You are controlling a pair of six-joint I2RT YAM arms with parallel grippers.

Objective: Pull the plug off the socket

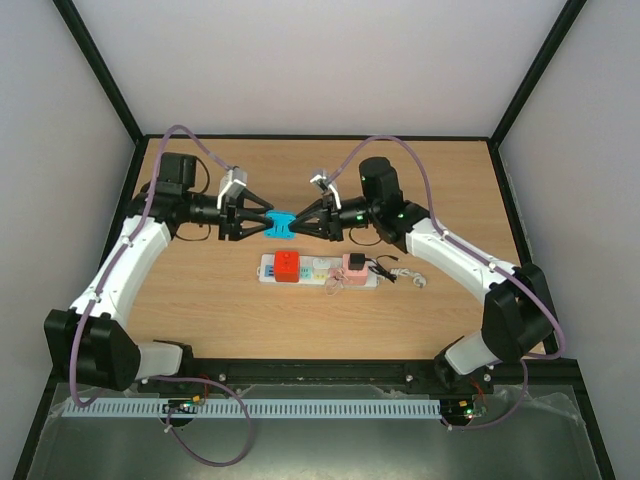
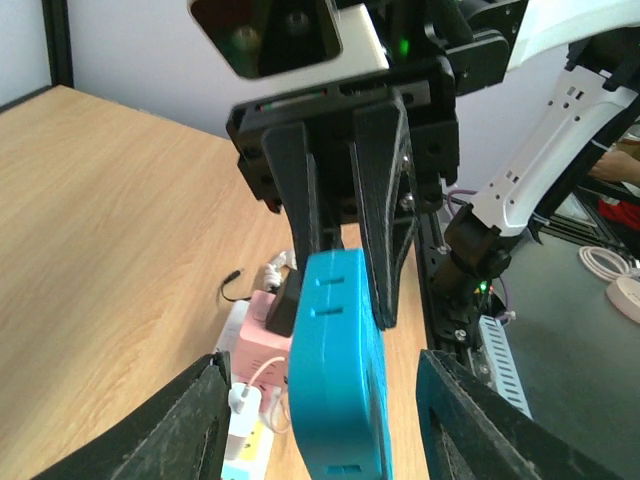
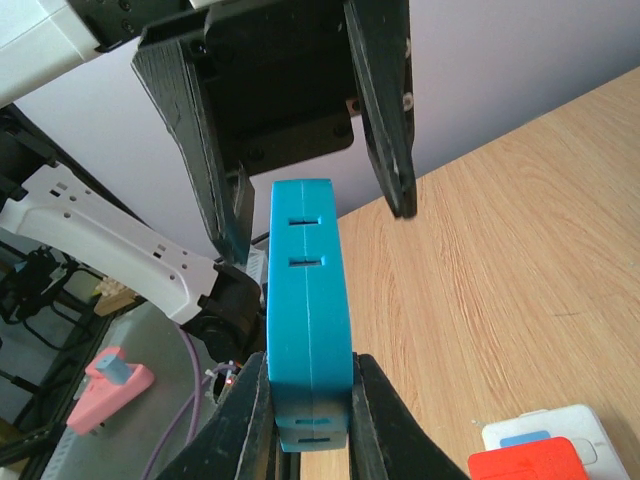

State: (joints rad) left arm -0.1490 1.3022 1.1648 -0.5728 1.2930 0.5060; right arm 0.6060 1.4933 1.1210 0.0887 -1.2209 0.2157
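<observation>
A flat blue adapter block (image 1: 281, 225) with pairs of slots hangs in the air between both grippers, behind the white power strip (image 1: 270, 270). My right gripper (image 1: 298, 226) is shut on one end of it (image 3: 308, 290), with the pads (image 3: 365, 400) pressed on both flat sides. My left gripper (image 1: 264, 224) is open, its jaws standing wide on either side of the other end (image 2: 335, 370) without touching it. The strip lies flat on the table with a red plug (image 1: 288, 266), a small white charger (image 1: 322, 268) and a pink plug (image 1: 354, 266) in it.
A black adapter (image 2: 285, 305) sits on the pink plug (image 2: 262, 345), with a thin black lead and a white cord (image 1: 408, 273) to the strip's right. Black frame posts and the table's side walls stand at left and right.
</observation>
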